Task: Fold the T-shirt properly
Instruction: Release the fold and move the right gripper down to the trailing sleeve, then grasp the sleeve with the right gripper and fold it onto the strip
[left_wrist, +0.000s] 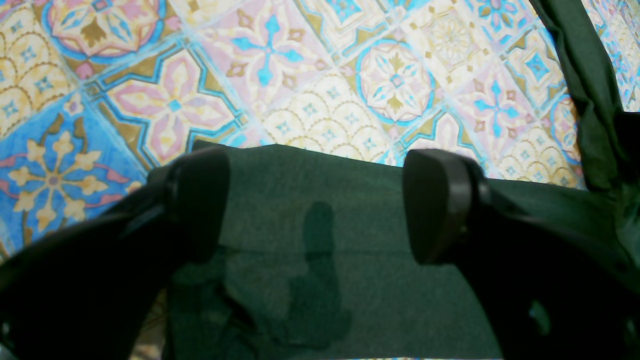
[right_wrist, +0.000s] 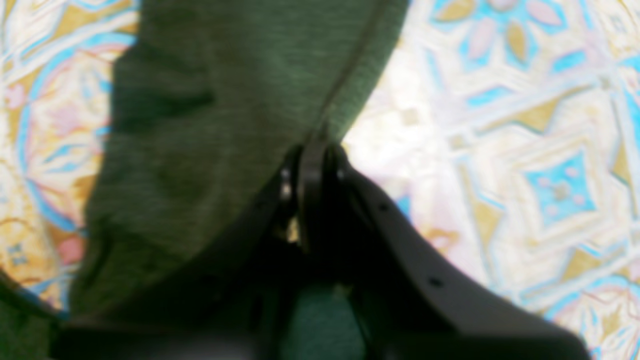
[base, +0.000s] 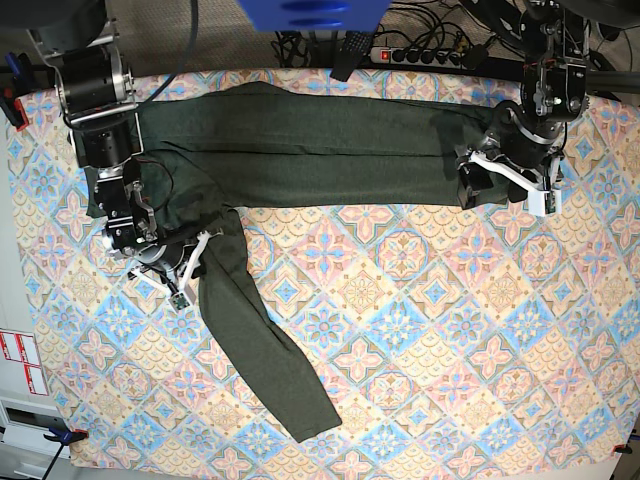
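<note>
- While the T-shirt (base: 300, 145) lies across the worktop's (base: 450, 330) twelve o'clock edge, one sleeve trails toward six.
- Right gripper (right_wrist: 312, 150), at nine o'clock: fingers pinched onto the T-shirt's fabric.
- Left gripper (left_wrist: 317, 205), at two o'clock: fingers wide, above the cloth.

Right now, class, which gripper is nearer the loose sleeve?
Right. The right gripper pinches the shirt where the loose sleeve begins; the left gripper hovers across the table.
</note>
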